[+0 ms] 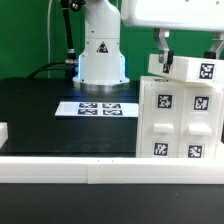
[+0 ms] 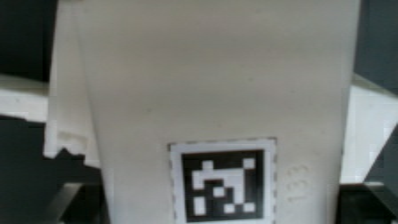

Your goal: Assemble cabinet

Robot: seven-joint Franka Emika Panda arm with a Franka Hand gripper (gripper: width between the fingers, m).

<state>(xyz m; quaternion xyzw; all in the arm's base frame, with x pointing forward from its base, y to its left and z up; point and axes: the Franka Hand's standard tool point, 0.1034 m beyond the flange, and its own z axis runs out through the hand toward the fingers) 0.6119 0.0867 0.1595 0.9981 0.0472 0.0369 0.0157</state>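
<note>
Boxy white plastic cabinet (image 1: 178, 118), square tags.

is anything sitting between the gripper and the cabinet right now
The held block does. In the exterior view the gripper is right at the cabinet's top edge, holding a small tagged block. Whether the fingers actually touch the cabinet is unclear.

One cabinet (image 1: 178, 118), one marker board (image 1: 96, 108)

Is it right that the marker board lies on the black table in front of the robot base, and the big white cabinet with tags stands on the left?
Not quite. The cabinet stands on the exterior view's right, not the left. The marker board does lie on the black table in front of the robot base.
</note>
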